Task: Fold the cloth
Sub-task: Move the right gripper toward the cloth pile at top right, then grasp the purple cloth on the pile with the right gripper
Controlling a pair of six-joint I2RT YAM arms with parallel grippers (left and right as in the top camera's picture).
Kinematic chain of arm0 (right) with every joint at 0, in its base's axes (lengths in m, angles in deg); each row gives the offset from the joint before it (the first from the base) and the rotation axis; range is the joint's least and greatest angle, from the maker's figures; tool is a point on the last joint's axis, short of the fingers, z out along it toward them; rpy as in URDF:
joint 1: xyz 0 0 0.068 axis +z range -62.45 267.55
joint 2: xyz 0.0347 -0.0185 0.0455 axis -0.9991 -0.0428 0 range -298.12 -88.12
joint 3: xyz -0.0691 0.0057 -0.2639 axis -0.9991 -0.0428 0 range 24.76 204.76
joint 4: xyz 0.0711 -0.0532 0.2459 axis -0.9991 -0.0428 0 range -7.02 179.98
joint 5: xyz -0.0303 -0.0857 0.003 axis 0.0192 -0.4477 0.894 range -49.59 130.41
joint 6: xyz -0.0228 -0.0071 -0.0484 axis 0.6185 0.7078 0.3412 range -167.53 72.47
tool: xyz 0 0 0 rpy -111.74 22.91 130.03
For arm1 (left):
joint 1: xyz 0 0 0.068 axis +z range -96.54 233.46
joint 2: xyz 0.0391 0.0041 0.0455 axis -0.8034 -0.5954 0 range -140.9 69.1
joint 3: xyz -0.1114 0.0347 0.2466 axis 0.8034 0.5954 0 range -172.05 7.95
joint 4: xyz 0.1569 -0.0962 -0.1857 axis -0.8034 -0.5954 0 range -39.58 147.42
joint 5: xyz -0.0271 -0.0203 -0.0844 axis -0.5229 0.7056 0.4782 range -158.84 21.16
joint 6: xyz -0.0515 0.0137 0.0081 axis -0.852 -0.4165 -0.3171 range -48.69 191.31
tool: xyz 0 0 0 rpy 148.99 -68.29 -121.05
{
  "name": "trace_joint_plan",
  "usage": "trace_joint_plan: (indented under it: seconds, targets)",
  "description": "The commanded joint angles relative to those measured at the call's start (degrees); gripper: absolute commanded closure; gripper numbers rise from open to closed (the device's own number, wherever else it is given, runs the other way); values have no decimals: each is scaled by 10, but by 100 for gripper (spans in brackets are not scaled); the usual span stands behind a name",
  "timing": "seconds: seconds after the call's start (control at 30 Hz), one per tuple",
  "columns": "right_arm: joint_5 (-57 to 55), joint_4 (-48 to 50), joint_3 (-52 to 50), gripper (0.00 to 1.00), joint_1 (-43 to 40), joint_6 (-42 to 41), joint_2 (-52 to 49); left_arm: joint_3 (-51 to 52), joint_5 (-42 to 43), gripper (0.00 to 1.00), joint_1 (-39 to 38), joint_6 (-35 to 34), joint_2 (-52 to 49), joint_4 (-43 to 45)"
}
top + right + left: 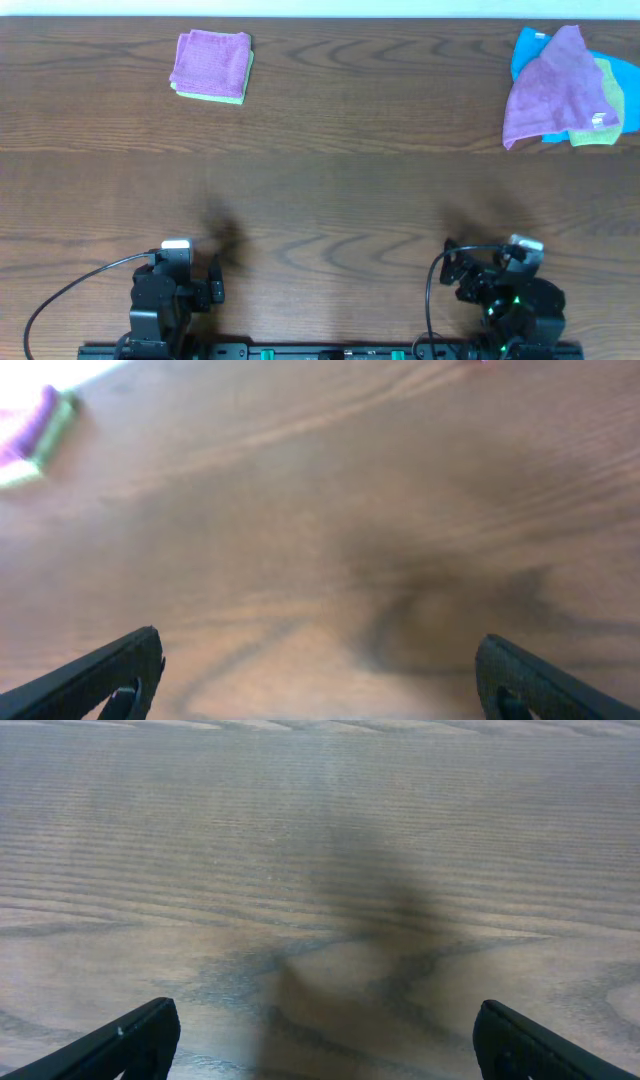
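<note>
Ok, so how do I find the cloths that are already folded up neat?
Start at the brown wooden table and look along its far edge on the robot's left side. A small square folded stack lies there, purple on top with green peeking out below. It is flat and tidy, unlike the rumpled pile of purple, blue and green at the far right.

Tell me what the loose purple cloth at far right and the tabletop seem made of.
Purple cloth: likely microfibre or terry, matte; it drapes softly with a fuzzy surface. Tabletop: dark brown wood or wood-look laminate, faint sheen; grain lines show.
</note>
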Motion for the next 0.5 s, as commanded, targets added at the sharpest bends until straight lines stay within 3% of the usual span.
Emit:
trace_joint_plan:
  seconds: [0.0,0.13,0.23,0.3,0.47]
  targets:
    - [6,48,-1,1,-15,-123,-17,26,-10,5,4,6,5,-21]
    - [-19,163,-1,1,-64,-239,-77,26,-10,5,4,6,5,-21]
    - [-16,271,7,1,-123,-313,-175,26,-10,5,4,6,5,-21]
    - [10,315,42,1,-157,-318,-262,26,-10,5,4,6,5,-21]
    - [27,278,158,1,-210,-285,-459,26,-10,5,4,6,5,-21]
